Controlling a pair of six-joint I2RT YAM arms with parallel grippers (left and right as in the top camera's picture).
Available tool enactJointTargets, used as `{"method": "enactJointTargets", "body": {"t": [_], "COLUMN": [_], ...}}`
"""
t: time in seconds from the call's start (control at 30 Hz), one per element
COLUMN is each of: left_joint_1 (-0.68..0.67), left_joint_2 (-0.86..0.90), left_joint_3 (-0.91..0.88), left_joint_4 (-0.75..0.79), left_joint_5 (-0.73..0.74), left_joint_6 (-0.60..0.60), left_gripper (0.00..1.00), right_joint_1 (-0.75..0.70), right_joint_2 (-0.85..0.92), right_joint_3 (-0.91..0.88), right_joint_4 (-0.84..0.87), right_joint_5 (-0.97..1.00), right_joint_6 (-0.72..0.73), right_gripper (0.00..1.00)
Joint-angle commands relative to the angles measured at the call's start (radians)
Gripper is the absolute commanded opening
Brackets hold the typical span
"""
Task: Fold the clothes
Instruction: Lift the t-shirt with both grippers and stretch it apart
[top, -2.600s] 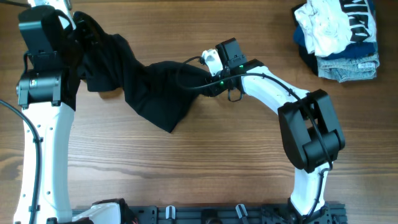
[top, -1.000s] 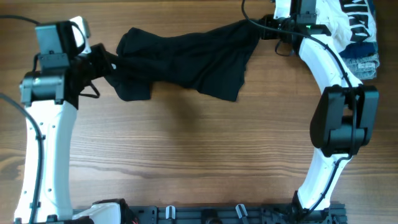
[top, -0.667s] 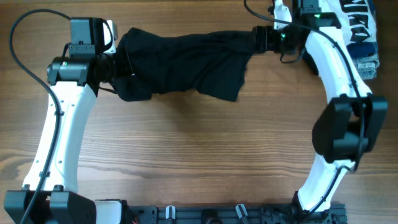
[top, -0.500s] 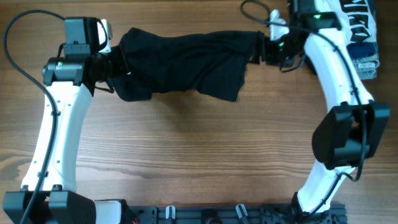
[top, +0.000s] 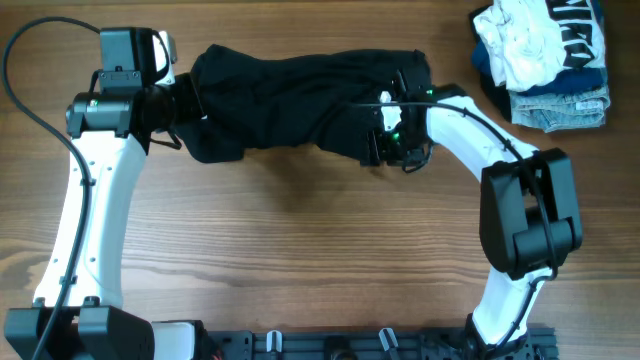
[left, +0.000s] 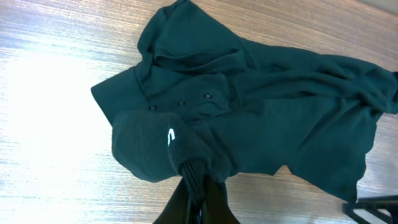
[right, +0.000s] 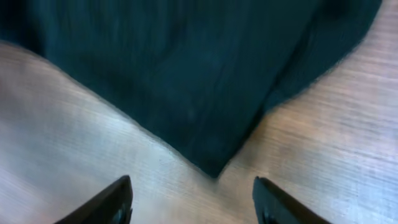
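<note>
A black garment (top: 300, 100) lies spread across the far middle of the table. It also fills the left wrist view (left: 261, 112) and the top of the right wrist view (right: 186, 74). My left gripper (top: 178, 108) is shut on a bunched cuff at the garment's left end (left: 193, 171). My right gripper (top: 388, 150) is open and empty, just over the garment's lower right corner (right: 214, 165), with its fingers apart over bare wood (right: 193, 202).
A pile of folded clothes (top: 545, 60), white, navy and denim, sits at the far right corner. Bare wooden table (top: 300, 250) spreads across the near half.
My right gripper has let go of the garment's right end and moved down and left to its lower right corner. The garment has settled on the table. The left arm has come lower.
</note>
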Motion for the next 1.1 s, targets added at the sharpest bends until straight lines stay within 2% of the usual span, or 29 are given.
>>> {"method": "enactJointTargets", "body": {"t": [0.0,0.17,0.27,0.37,0.4,0.57,0.8,0.93,1.07], "left_joint_1": [0.006,0.006,0.006,0.006,0.006,0.018,0.148,0.200,0.209], "left_joint_2": [0.000,0.000,0.000,0.000,0.000,-0.014,-0.140,-0.232,-0.321], "left_joint_3": [0.008,0.008,0.008,0.008,0.008,0.008,0.052,0.053,0.053], "left_joint_4": [0.000,0.000,0.000,0.001,0.001,0.052,0.131,0.204,0.262], "left_joint_5": [-0.006,-0.006,-0.006,-0.013,-0.022,-0.071,-0.070,-0.070,-0.070], "left_joint_6": [-0.012,-0.012,-0.012,-0.012,-0.012,-0.011,-0.011,-0.008,-0.008], "left_gripper": [0.04,0.04,0.04,0.04,0.04,0.04,0.04,0.04,0.04], "right_joint_1": [0.000,0.002,0.004,0.004,0.002,-0.074,-0.278,-0.312,-0.315], "right_joint_2": [-0.003,-0.001,0.003,0.007,0.004,-0.058,-0.212,-0.221,-0.221], "right_joint_3": [-0.040,-0.074,-0.094,-0.093,-0.089,0.044,0.494,0.670,0.733], "right_joint_4": [0.085,0.171,0.201,0.200,0.199,0.098,-0.089,-0.144,-0.167], "right_joint_5": [0.021,0.021,0.021,0.022,0.031,0.043,0.039,0.039,0.039], "right_joint_6": [0.041,0.043,0.049,0.053,0.077,0.090,0.045,0.021,-0.001], "right_gripper": [0.60,0.55,0.47,0.11,0.04,0.04,0.04,0.04,0.04]}}
